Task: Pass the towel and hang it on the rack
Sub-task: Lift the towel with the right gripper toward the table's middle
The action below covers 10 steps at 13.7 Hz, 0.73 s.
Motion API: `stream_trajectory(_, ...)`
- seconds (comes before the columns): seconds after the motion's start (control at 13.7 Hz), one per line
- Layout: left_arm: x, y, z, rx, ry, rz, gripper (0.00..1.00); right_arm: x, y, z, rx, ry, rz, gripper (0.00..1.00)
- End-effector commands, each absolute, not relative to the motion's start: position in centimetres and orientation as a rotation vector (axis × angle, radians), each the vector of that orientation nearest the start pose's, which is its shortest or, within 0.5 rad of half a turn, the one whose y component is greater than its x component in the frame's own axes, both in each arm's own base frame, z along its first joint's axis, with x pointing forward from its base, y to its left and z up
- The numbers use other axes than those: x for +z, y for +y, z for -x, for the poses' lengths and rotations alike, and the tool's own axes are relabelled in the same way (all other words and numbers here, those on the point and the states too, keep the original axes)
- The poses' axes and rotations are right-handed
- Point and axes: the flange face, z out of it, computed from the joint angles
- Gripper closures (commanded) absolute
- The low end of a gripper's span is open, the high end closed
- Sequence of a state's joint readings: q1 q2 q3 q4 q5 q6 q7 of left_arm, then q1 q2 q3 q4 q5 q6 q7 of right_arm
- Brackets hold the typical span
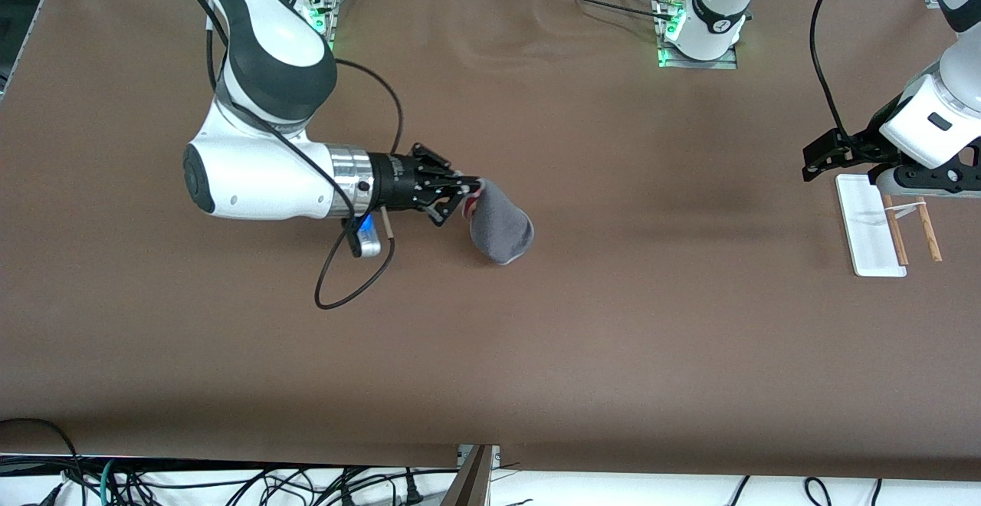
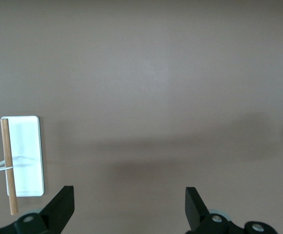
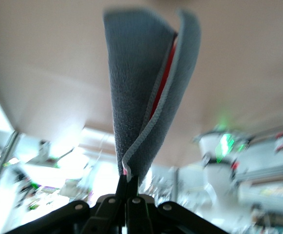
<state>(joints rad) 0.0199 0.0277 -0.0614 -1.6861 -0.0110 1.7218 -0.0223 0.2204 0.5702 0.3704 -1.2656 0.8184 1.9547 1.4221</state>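
My right gripper (image 1: 469, 193) is shut on an edge of the towel (image 1: 500, 229), over the middle of the table. The towel is dark grey outside, folded, with pink-red showing inside and pale edging; it hangs from the fingers. In the right wrist view the towel (image 3: 146, 92) stands out from the closed fingers (image 3: 129, 187). The rack (image 1: 870, 224), a white base with two thin wooden rods (image 1: 930, 228), sits at the left arm's end of the table. My left gripper (image 1: 814, 159) is open and empty beside the rack. The left wrist view shows the rack (image 2: 28, 155) and the open fingertips (image 2: 63, 201).
A black cable (image 1: 360, 272) loops from the right wrist back along the arm. The arm bases stand along the table's edge farthest from the front camera.
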Motion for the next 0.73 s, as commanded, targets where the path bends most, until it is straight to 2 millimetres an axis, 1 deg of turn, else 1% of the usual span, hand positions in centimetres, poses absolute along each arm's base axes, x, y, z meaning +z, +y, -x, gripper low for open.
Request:
stream_trajectory(0.0, 56.0, -4.1, -57.5, 0.03, 0.039, 3.232, 0.0, 51.6, 41.8, -61.6, 1.035, 1.391, 1.707, 1.0)
stream_trajectory(0.07, 55.0, -4.4, -57.8, 0.065, 0.036, 3.258, 0.0, 52.4, 43.2, -60.9, 1.048, 1.429, 1.641, 1.0)
stream_trajectory(0.15, 54.0, -4.8, -58.0, 0.113, 0.057, 3.282, 0.0, 53.7, 44.4, -60.5, 1.051, 1.461, 1.565, 1.0)
stream_trajectory(0.22, 53.1, -5.2, -58.3, 0.136, 0.141, 3.324, 0.0, 55.1, 45.3, -60.1, 1.05, 1.484, 1.492, 1.0)
stream_trajectory(0.29, 52.2, -5.7, -58.6, 0.159, 0.26, 3.375, 0.0, 56.1, 46.0, -59.8, 1.054, 1.51, 1.43, 1.0)
stream_trajectory(0.37, 50.9, -6.2, -58.8, 0.2, 0.396, 3.411, 0.0, 56.8, 46.8, -59.3, 1.053, 1.521, 1.392, 1.0)
stream_trajectory(0.51, 48.9, -7.4, -59.1, 0.231, 0.669, 3.438, 0.0, 58.0, 47.8, -58.7, 1.054, 1.545, 1.322, 1.0)
stream_trajectory(0.66, 46.5, -8.5, -59.8, 0.221, 0.939, 3.502, 0.0, 58.4, 48.6, -58.2, 1.055, 1.563, 1.278, 1.0)
